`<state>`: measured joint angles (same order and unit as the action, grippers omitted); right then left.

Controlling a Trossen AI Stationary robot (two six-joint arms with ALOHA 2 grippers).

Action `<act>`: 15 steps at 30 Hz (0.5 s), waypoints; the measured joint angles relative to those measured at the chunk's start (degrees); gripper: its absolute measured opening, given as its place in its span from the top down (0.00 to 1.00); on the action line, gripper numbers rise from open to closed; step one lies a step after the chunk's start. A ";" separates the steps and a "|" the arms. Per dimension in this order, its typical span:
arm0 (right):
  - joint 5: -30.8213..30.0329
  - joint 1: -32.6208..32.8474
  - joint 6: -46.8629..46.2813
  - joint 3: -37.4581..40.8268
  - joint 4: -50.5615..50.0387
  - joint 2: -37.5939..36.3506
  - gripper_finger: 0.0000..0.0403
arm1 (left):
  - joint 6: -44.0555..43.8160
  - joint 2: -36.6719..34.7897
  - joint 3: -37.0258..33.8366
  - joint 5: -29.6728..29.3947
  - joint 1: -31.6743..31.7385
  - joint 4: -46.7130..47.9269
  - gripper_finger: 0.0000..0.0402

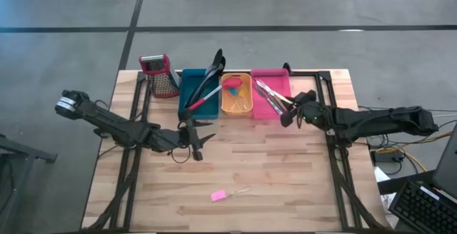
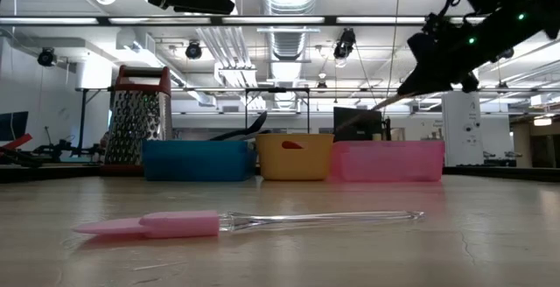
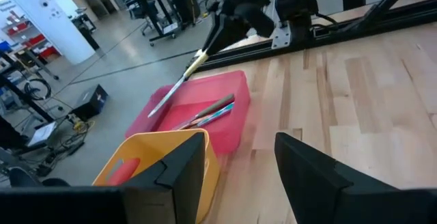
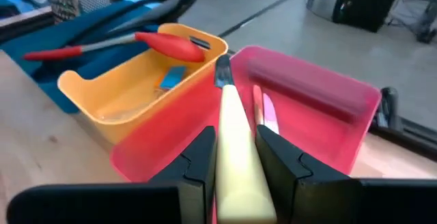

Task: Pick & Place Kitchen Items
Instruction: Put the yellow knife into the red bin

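Spanning the whole scene, the wooden table (image 1: 285,184) carried no readable writing or brand, and none showed on the things upon it. At its far edge stood the metal grater (image 1: 161,75) with its red top, then three bins in a row: teal bin (image 1: 187,98), orange bin (image 1: 236,105) and pink bin (image 1: 270,78).

The right gripper (image 1: 288,113) hung over the near edge of the pink bin, its fingers closed on the pale yellow handle of a knife (image 4: 231,132). In the left wrist view the knife slanted downward, blade tip lowest, toward the pink bin's far rim; its long axis ran away from the gripper over the bin. Several slim metal tools (image 1: 270,97) lay lengthwise inside that bin.

The left gripper (image 1: 198,135) hovered above the table just in front of the teal bin, fingers spread and holding nothing.

A red spoon (image 4: 164,43) lay across the teal and orange bins, its bowl in the orange one, its handle running back over the teal one. Black utensils (image 1: 213,68) leaned out past the teal bin's far corner.

A pink spatula (image 1: 227,193) with a clear handle lay flat near the front of the table, well apart from the bins, blade toward the left arm's side. A small blue piece (image 4: 172,77) rested in the orange bin.
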<state>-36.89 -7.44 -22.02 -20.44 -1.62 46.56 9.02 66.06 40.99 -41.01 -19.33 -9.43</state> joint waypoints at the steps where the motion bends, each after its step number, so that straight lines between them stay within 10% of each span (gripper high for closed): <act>1: 1.26 -1.15 0.14 0.65 1.53 0.56 0.83 | -0.03 0.00 0.00 0.08 -0.02 0.00 0.55; 15: 3.98 -7.54 -0.02 -1.42 6.86 15.92 0.83 | -0.52 0.07 0.00 1.42 -0.15 0.48 0.55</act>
<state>-32.91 -14.98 -22.04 -21.86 5.24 62.49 8.49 66.13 40.99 -39.59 -19.48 -8.95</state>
